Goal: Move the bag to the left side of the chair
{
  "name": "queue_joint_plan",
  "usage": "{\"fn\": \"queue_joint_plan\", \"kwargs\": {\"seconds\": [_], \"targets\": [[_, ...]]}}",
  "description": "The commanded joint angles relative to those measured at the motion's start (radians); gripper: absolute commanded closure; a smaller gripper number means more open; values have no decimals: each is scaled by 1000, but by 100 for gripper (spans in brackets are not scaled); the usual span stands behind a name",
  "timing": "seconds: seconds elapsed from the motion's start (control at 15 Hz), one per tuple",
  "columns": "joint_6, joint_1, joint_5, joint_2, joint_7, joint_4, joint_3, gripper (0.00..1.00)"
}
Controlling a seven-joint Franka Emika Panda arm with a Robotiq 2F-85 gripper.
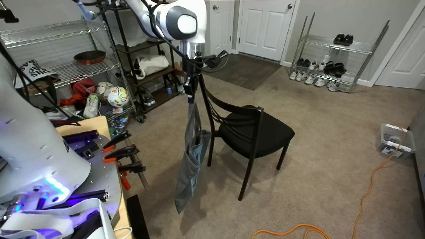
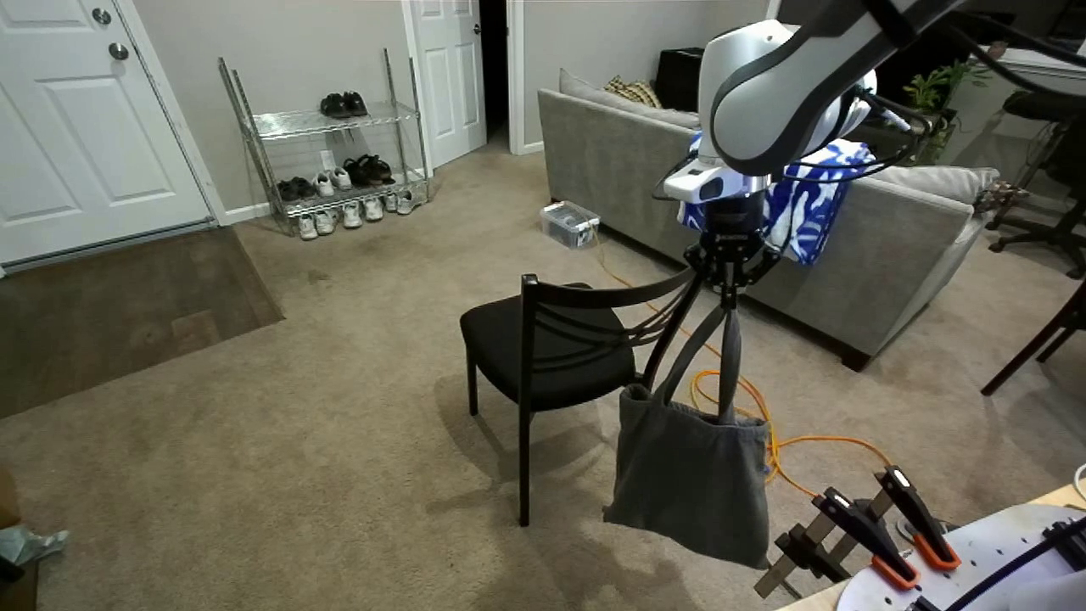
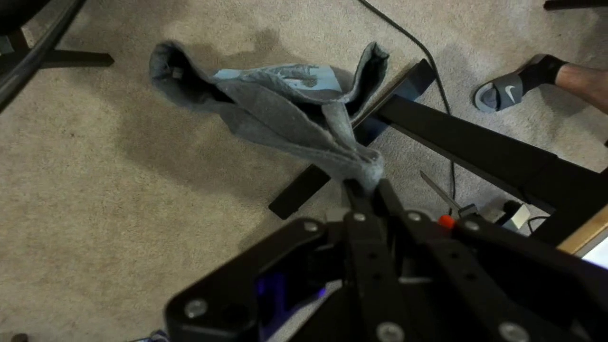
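The blue-grey fabric bag hangs by its long handles in both exterior views (image 1: 190, 176) (image 2: 691, 488). Its lower edge appears to be above the carpet. The wrist view looks down on the bag (image 3: 280, 121), its mouth partly open and a pale print showing. My gripper (image 1: 191, 97) (image 2: 728, 297) (image 3: 368, 187) is shut on the top of the handles. The black chair (image 1: 270, 134) (image 2: 492, 344) stands upright beside the bag, with its backrest toward it. The gripper is close to the top of one backrest post; whether they touch is not visible.
The robot's table carries several clamps (image 1: 121, 152) (image 2: 865, 530) at its edge. A black table leg (image 3: 465, 133) and a person's foot (image 3: 498, 95) show in the wrist view. An orange cord (image 1: 292, 229) lies on the floor. A grey sofa (image 2: 611, 161) stands behind.
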Motion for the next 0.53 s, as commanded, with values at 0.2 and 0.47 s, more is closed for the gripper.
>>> {"fn": "queue_joint_plan", "kwargs": {"seconds": [0.2, 0.47], "targets": [[119, 32, -29, -46, 13, -82, 35, 98], [231, 42, 18, -23, 2, -70, 71, 98]]}}
